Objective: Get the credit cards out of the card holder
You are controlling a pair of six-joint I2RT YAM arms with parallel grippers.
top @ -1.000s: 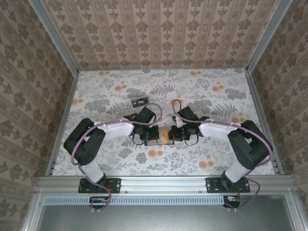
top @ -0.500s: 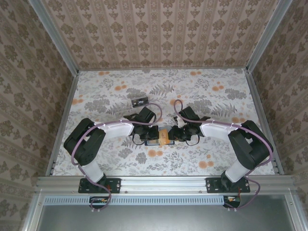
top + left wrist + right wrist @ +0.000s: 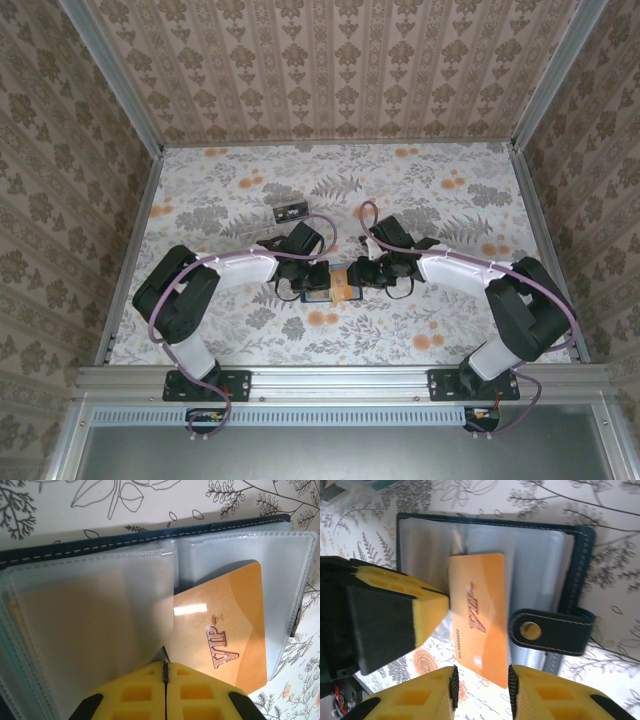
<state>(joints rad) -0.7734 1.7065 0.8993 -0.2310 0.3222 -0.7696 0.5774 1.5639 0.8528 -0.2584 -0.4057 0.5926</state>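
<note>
While the right pincer (image 3: 483, 690) gapes around its near corner, the thin orange-tan plastic card (image 3: 480, 625) pokes halfway out of the navy-blue folding card holder (image 3: 570, 580) just ahead. The left pincer (image 3: 165, 680) is pressed together. Looks stiff, slick, light, so pinch that free end.

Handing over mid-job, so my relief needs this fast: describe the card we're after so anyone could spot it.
Midway across the floral table lies the open navy card holder. Half out of its clear sleeves sits the card, beside the snap tab. Unlike the grey sleeves and navy cover, it is bright orange with "VIP" lettering.
</note>
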